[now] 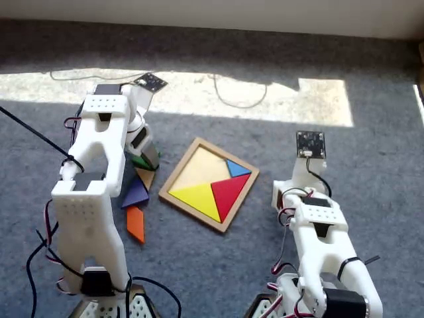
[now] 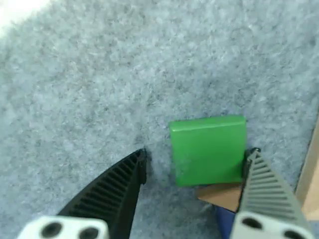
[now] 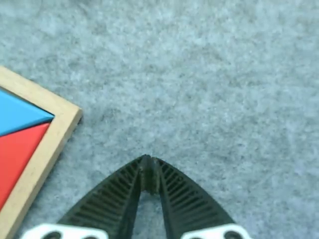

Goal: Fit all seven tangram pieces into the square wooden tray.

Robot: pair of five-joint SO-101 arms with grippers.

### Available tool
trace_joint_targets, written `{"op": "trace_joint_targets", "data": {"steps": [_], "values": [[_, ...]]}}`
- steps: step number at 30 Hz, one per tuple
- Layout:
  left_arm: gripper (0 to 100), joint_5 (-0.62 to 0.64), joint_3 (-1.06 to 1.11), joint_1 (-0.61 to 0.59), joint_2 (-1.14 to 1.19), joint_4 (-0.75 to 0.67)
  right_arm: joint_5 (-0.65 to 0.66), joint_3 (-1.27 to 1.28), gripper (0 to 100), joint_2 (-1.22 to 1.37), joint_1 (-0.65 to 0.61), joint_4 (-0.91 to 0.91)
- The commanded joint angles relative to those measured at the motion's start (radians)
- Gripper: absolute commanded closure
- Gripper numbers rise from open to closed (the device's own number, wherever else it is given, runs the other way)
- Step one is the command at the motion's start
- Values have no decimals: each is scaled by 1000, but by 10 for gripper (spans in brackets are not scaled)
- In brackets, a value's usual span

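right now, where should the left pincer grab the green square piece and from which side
Come straight down from above and close on two opposite straight edges of the flat green square tangram piece. It lies flat on the grey carpet, so only its thin sides offer purchase. The open left pincer straddles those edges; a tan piece crowds another.

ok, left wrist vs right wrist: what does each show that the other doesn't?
Left wrist, not right: green square between the open left jaws, with a brown piece and a blue corner beside it. Right wrist, not left: tray corner holding a blue piece and a red piece; right jaws shut. Both: grey carpet. The pale strip at the left wrist picture's edge may be tray frame.
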Motion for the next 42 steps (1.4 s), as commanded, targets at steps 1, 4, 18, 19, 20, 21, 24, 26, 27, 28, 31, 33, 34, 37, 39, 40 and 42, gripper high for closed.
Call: {"op": "trace_joint_targets", "data": {"steps": [1,4,18,19,20,21,24,26,27,28,31,33,34,37,39,40,42], "values": [[722,-3,-53,35,21,2,-5,-12,991,-7,10,-25],[790,-8,-56,51,44,3,-5,-12,991,-7,10,-25],[905,-5,-331,180,44,348,-5,-12,991,-8,19,-25],[905,-3,-366,194,44,370,-5,-12,991,-8,30,-25],[905,-2,-390,208,44,379,-5,-12,991,-8,42,-27],[905,-2,-406,220,44,381,-5,-15,991,-8,54,-27],[902,-2,-421,271,45,381,-9,-44,991,-8,94,-27],[902,-2,-421,314,45,381,-11,-50,991,-8,130,-27],[902,-2,-421,335,45,381,-11,-50,991,-8,148,-27],[902,-2,-423,355,45,381,-12,-50,991,-8,166,-27],[902,-3,-424,417,45,381,-20,-65,991,-8,208,-28],[902,-6,-424,458,48,381,-71,-76,991,-8,232,-28],[902,-9,-424,476,50,381,-92,-76,991,-8,243,-28],[901,-11,-424,516,51,381,-101,-76,991,-8,254,-28],[901,-11,-424,538,53,365,-101,-76,991,-8,254,-28],[899,-11,-424,545,53,361,-101,-76,991,-8,252,-28],[861,-12,-424,561,53,361,-101,-76,991,-8,252,-28]]}}
